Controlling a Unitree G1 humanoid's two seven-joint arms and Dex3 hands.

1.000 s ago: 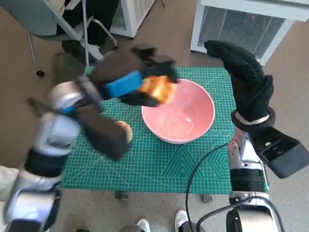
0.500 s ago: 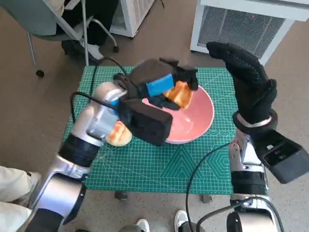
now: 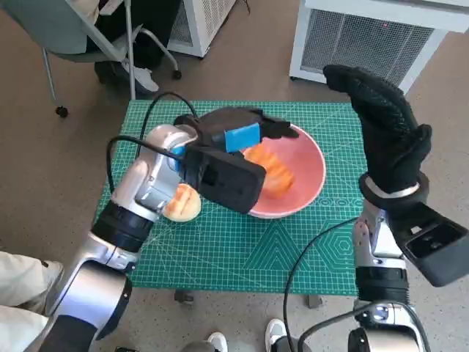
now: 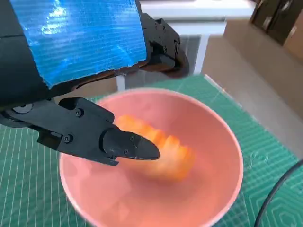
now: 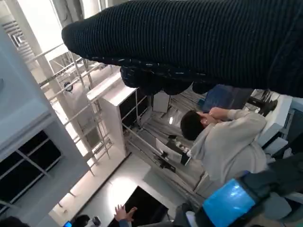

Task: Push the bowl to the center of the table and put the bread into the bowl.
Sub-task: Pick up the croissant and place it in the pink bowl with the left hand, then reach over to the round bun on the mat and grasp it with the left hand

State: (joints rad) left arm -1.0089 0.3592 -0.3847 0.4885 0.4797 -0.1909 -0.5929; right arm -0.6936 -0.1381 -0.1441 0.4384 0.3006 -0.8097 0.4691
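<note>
- I see a person's pale trouser leg [image 3: 18,282] at the lower left corner of the head view, off the table.
- A chair [image 3: 73,33] stands on the floor beyond the table's far left corner.
- The green mat [image 3: 220,242] covers the table; I use its edges for places.
- A second bun [image 3: 182,202] lies on the mat near its left edge, just beside the bowl's left side and partly hidden under my left forearm.
- My left hand [image 3: 238,133] hovers over the far left part of the bowl's rim, blue tape up. In the left wrist view its fingers [image 4: 125,144] are spread apart above the bread with nothing between them, so I read it as released.
- The bread [image 3: 270,170] lies inside the bowl, on its left half; in the left wrist view it [image 4: 158,146] rests on the pink inner wall, blurred, clear of the fingers.
- The bowl [image 3: 311,172] sits on the far half of the mat, a little right of the middle.
- A black cable [image 3: 297,268] loops over the mat's near right part.
- My right hand [image 3: 385,136] is raised upright over the mat's far right corner, fingers extended, holding nothing.
- In the right wrist view a seated person [image 5: 222,142] shows beneath the glove [image 5: 199,38].
</note>
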